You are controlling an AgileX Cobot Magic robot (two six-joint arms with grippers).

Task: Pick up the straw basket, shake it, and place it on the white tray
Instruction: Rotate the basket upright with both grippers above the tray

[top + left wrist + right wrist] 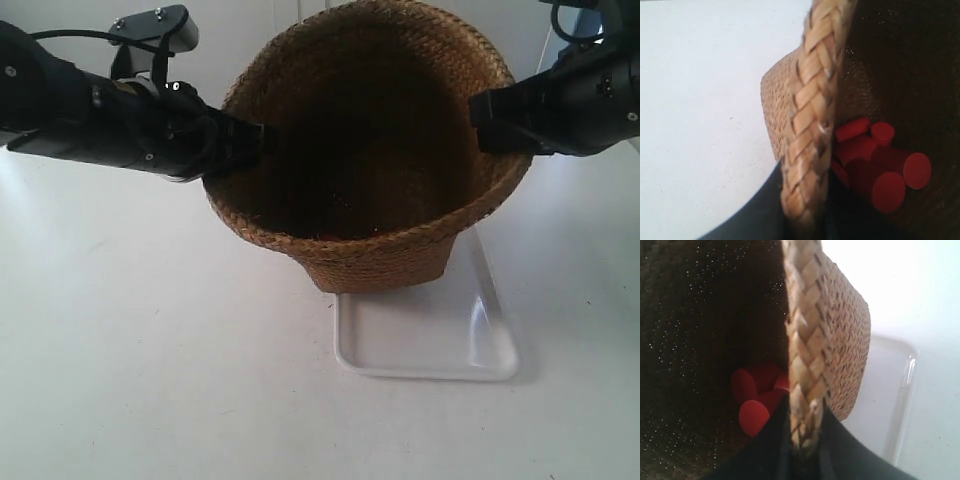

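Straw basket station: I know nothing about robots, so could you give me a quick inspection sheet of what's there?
Surface: plain white table.
Job's things: straw basket tilted toward the exterior camera, its base over the far end of the white tray; whether they touch cannot be told.
Clutter: red cylinders lying inside the basket.
Grippers: left gripper and right gripper each pinch the basket's braided rim.
Cables: black cables run along the arms, away from the basket.
Surroundings: white backdrop; nothing else seen.
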